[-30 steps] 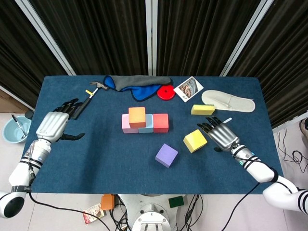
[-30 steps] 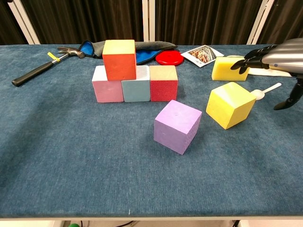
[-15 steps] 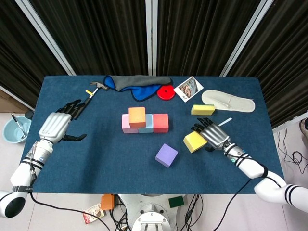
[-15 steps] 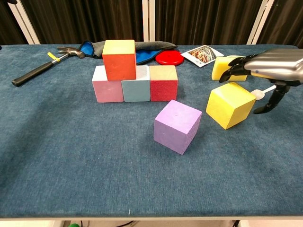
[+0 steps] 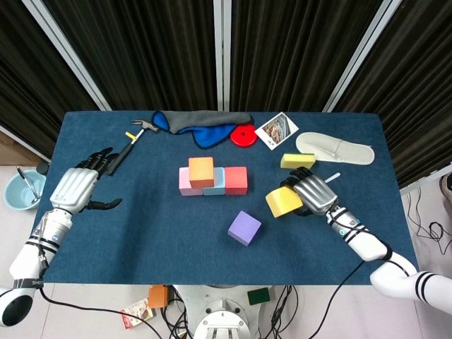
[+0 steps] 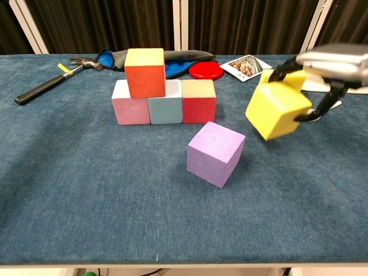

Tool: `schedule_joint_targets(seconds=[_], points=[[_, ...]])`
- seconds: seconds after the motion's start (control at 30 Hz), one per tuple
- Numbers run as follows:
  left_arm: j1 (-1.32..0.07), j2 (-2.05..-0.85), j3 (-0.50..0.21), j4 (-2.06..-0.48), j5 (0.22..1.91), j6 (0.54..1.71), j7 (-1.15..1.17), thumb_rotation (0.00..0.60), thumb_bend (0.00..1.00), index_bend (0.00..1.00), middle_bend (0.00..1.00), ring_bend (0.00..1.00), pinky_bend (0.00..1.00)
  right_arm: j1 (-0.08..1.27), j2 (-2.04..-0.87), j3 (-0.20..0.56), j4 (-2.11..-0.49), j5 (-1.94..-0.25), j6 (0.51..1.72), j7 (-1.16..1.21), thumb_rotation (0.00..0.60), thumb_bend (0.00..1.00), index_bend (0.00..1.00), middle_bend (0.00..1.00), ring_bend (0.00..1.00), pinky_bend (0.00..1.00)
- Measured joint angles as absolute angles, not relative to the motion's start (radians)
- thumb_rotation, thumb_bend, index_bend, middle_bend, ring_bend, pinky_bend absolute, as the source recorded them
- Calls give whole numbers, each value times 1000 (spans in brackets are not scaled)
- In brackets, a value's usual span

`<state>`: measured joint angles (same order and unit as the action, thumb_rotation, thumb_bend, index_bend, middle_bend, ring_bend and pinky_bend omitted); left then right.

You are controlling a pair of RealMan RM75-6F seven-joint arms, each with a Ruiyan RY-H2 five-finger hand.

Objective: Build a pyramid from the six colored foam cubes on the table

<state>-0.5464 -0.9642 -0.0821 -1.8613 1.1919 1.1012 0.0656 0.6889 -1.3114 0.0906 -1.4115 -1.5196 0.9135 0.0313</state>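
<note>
Tabletop edges: my tabletop is blue cloth; its near half is bare around the purple cube.
Far edge: hammer at 10 o'clock, blue cloth, red disc, photo card, slipper at 2 o'clock.
Stack: pink cube, light blue cube and red cube touch in a row; the orange cube sits on top, toward the pink end.
My right hand: grasps the yellow cube, lifted off the cloth and tilted, at 3 o'clock of the row, a yellow sponge just beyond.
My left hand: released, fingers spread, near the left edge.
</note>
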Motion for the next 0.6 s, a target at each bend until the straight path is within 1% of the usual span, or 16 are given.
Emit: schedule_joint_targets(seconds=[0.13, 0.27, 0.37, 0.43, 0.47, 0.6], points=[[-528, -974, -76, -1861, 1209, 1121, 84, 449, 155, 84, 27, 62, 210, 700, -1257, 145, -1522, -1399, 892, -23, 600, 325, 527, 407, 180, 171], [-513, -992, -70, -1861, 1231, 1140, 97, 452, 155, 84, 27, 62, 209, 741, -1216, 201, -1612, -1212, 849, -138, 600, 325, 529, 407, 180, 172], [-502, -1003, -67, -1859, 1249, 1147, 98, 454, 155, 84, 27, 62, 210, 792, -1206, 233, -1649, -1064, 825, -240, 600, 325, 528, 406, 180, 172], [-495, -1011, -65, -1856, 1258, 1153, 99, 445, 155, 84, 27, 62, 210, 830, -1207, 246, -1662, -974, 815, -301, 600, 325, 527, 405, 180, 172], [-492, -1013, -65, -1855, 1261, 1155, 98, 455, 155, 84, 27, 61, 209, 858, -1210, 252, -1667, -914, 809, -341, 600, 324, 527, 405, 180, 172], [-480, -1023, -66, -1846, 1272, 1163, 85, 460, 155, 84, 27, 62, 210, 962, -1236, 262, -1667, -728, 800, -464, 600, 325, 528, 405, 180, 172]])
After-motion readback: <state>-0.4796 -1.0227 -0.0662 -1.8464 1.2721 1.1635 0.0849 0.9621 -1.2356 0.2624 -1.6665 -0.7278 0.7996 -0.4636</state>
